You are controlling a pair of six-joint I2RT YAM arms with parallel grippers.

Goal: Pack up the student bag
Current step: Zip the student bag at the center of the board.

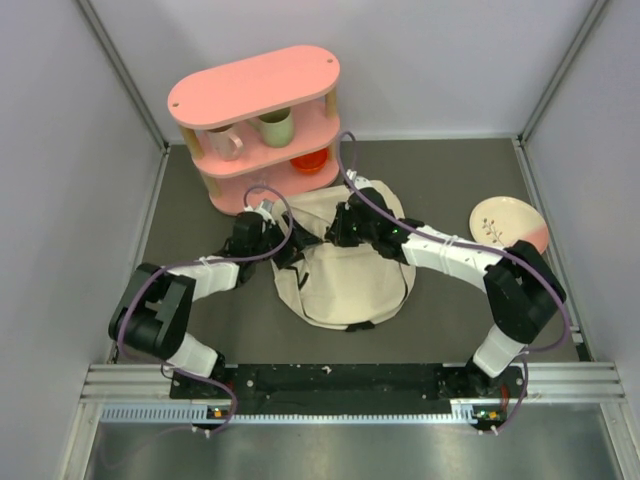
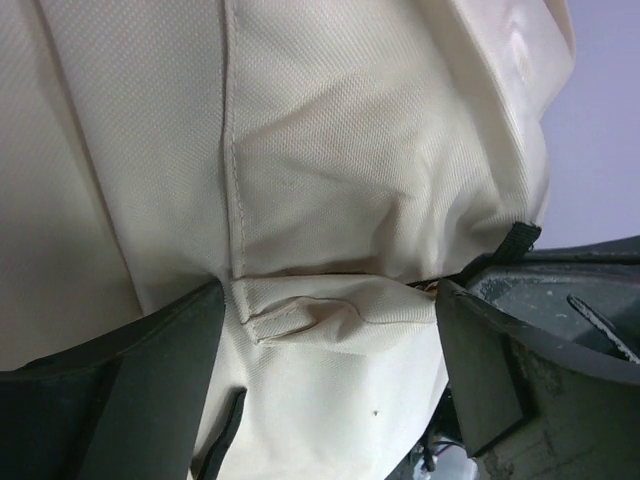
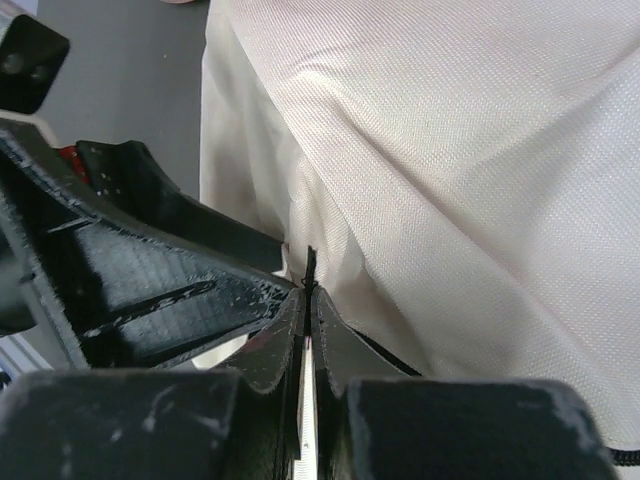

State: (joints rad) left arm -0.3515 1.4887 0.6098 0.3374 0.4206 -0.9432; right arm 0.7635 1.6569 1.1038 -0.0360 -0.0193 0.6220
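The student bag (image 1: 345, 285), a cream fabric backpack, lies in the middle of the dark table, and both grippers are at its far half. My left gripper (image 1: 287, 247) is at the bag's upper left corner. In the left wrist view the left gripper (image 2: 330, 345) is open, its fingers (image 2: 150, 380) wide apart, with a fold of bag fabric (image 2: 330, 160) between them and not pinched. My right gripper (image 1: 347, 226) is at the seam across the bag's upper middle. In the right wrist view the right gripper (image 3: 309, 292) is shut on a thin black tab (image 3: 310, 262) at the seam of the bag (image 3: 470, 170).
A pink two-tier shelf (image 1: 255, 85) stands at the back, just beyond the bag. On its upper level are a pale mug (image 1: 225, 142) and a green mug (image 1: 277, 128), and on its lower level is an orange bowl (image 1: 310, 160). A cream plate (image 1: 507, 222) lies at the right. Grey walls enclose the table.
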